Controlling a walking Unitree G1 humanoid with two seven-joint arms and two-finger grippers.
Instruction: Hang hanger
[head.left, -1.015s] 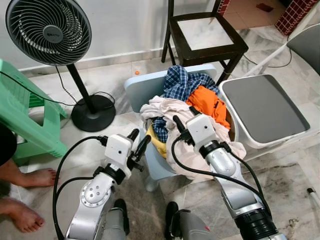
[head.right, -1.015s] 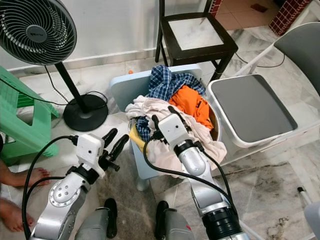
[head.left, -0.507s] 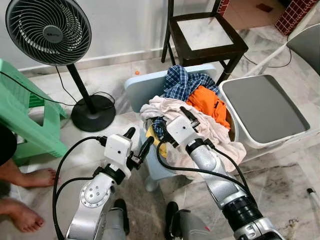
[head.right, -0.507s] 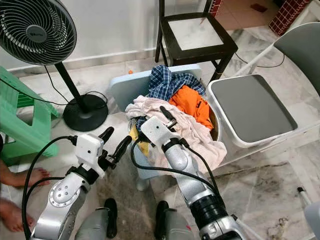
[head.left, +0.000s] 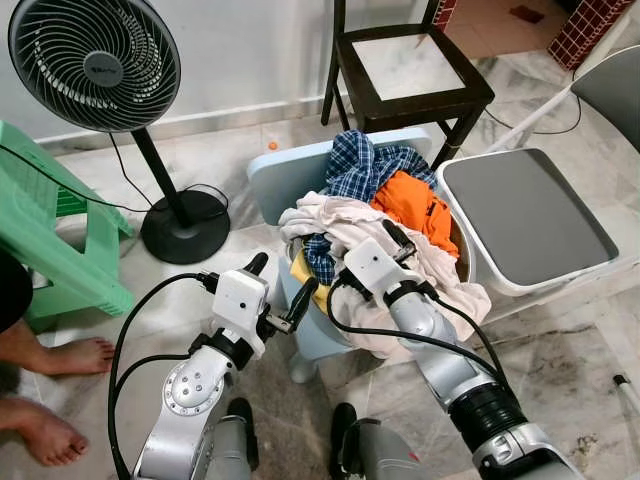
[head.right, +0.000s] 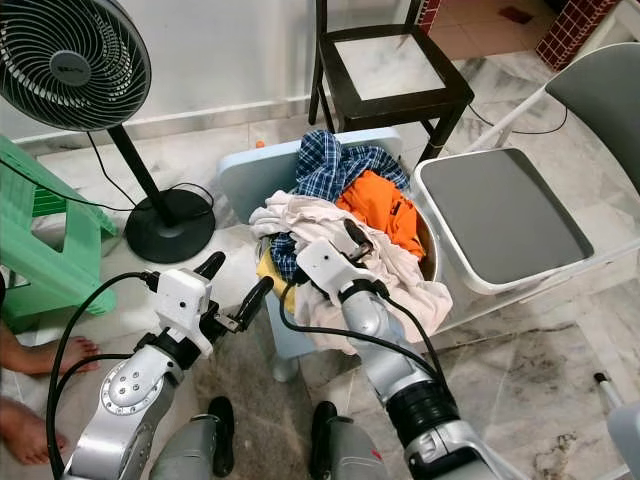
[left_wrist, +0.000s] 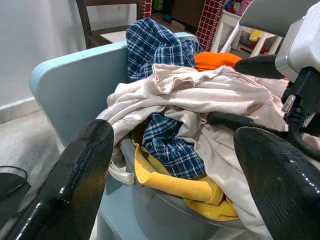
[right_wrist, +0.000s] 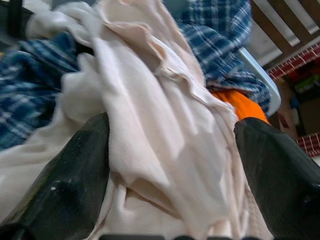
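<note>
Right gripper (head.left: 398, 243): spread wide and pressed onto the cream garment (head.left: 350, 215), seemingly to search the heap.
Left gripper (head.left: 283, 293): held wide beside the pale-blue chair (head.left: 285, 175), ready to assist.
Hanger: cannot be made out; possibly under the clothes.

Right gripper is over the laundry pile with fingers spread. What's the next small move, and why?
Probably lower the right gripper a little and close it on the cream garment. Its open fingers straddle a fold of that cloth on top of the pile, nothing is held yet, and the hanger, which cannot be made out, is possibly under the clothes. The left gripper hangs open beside the basket.
</note>
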